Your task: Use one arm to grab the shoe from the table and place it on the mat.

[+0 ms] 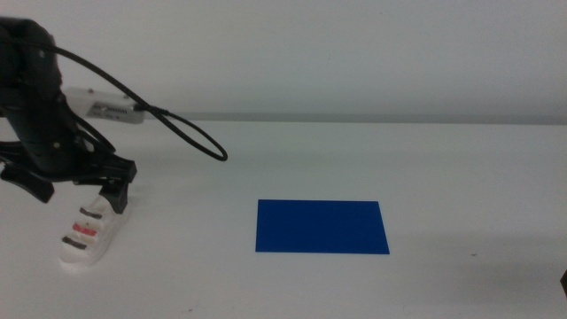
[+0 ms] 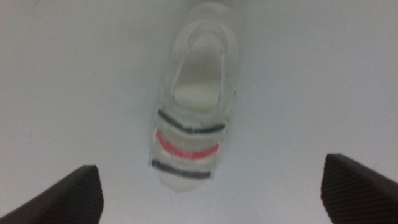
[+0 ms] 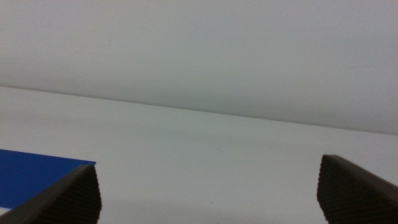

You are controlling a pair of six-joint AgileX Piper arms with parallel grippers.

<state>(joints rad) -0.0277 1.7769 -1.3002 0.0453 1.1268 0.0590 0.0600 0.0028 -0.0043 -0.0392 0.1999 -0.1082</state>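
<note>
My left gripper hung spread wide over the shoe (heel end under me), touching nothing; the sandal lay near the table's left edge, well apart from the blue mat; my right gripper waited, jaws apart.

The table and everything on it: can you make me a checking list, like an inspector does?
Surface: white table, plain and flat.
Job's things: white shoe with two dark straps and a red one, lying near the left side; blue mat flat in the middle, nothing on it, apart from the shoe.
Clutter: nothing seen.
End effectors: left end effector above the shoe, jaws wide open, not holding it; right end effector waiting at the far right, well away from the mat, jaws open, empty.
Cables: black cable loop arcs from the left arm over the table.
Surroundings: plain pale wall behind.
</note>
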